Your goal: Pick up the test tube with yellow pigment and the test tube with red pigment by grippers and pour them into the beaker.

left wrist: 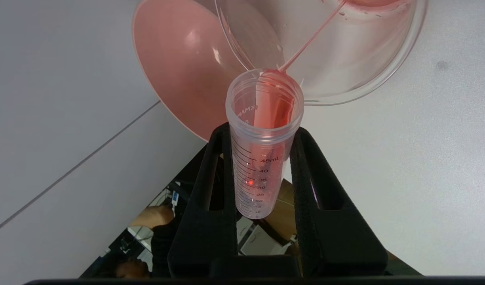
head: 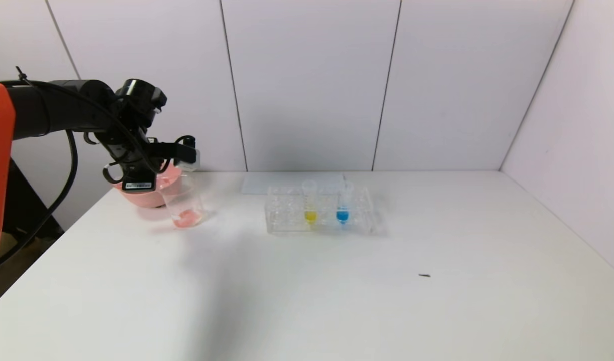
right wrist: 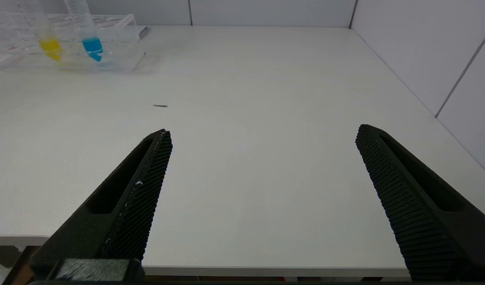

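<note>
head view, two racked tubes (head: 310, 203), one beaker (head: 184, 205)

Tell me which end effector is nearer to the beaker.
Left. The left end effector holds the red tube tipped at the beaker rim, pouring. The right end effector waits open at the table's near edge, far away.

White table (head: 337, 301), pale panelled walls (head: 312, 85) meeting at corner
</note>
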Action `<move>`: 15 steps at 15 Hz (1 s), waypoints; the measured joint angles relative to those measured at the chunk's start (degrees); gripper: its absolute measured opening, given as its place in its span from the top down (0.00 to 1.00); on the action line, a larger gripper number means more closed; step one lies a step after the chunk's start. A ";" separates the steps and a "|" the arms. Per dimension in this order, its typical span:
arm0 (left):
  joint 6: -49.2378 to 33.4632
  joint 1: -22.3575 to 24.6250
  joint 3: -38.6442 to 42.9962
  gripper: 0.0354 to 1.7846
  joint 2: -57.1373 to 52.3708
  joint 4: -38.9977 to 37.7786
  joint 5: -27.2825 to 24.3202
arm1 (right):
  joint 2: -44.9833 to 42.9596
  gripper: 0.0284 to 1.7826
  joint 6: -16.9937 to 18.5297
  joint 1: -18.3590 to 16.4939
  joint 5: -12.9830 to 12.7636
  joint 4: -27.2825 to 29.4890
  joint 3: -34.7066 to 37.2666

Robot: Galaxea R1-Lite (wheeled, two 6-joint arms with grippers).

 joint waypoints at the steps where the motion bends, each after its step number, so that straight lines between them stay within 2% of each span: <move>1: 0.00 -0.01 0.00 0.78 0.00 -0.05 -0.02 | 0.00 0.05 -0.05 0.00 0.00 0.00 0.00; 15: 0.77 -0.74 -0.18 0.78 0.09 -0.30 0.44 | 0.00 0.05 -0.02 0.00 -0.02 0.00 0.00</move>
